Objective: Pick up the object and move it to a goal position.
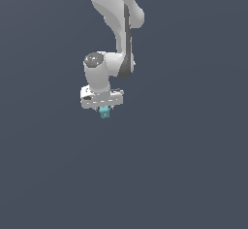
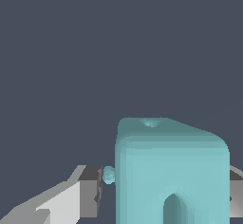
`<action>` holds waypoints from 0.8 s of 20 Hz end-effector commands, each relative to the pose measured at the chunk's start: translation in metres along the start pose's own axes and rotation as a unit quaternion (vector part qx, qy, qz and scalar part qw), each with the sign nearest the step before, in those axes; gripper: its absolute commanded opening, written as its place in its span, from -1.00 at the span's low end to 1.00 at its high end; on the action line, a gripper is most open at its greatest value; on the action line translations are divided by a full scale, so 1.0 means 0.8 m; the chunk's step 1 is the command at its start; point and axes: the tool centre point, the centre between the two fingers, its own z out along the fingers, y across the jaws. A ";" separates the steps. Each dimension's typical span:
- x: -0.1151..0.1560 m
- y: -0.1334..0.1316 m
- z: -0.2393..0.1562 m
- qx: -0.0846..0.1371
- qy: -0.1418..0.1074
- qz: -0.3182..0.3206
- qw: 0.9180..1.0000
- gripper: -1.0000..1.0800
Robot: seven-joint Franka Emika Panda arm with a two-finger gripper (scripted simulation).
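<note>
The object (image 1: 104, 112) is a tiny teal blocky piece that sticks out just below the white hand in the exterior view. In the wrist view it (image 2: 171, 161) fills the space between the two fingers and has an arched notch in its near face. My gripper (image 1: 103, 108) is shut on it: one grey finger (image 2: 90, 190) meets a small teal nub on its side, and the other finger (image 2: 236, 190) presses its opposite face. The gripper also shows in the wrist view (image 2: 163, 192). The fingertips are mostly hidden in the exterior view.
The white arm (image 1: 118, 24) comes down from the top of the exterior view. Around it is only a plain dark grey-blue ground, with no other object or edge in view.
</note>
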 end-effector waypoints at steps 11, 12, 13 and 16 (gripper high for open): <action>-0.025 0.102 -0.132 0.001 0.001 0.000 1.000 -1.00; -0.027 0.110 -0.142 0.001 0.001 0.000 1.000 -1.00; -0.029 0.118 -0.152 0.001 0.001 0.000 1.000 -1.00; -0.033 0.138 -0.178 0.001 0.001 0.000 1.000 -1.00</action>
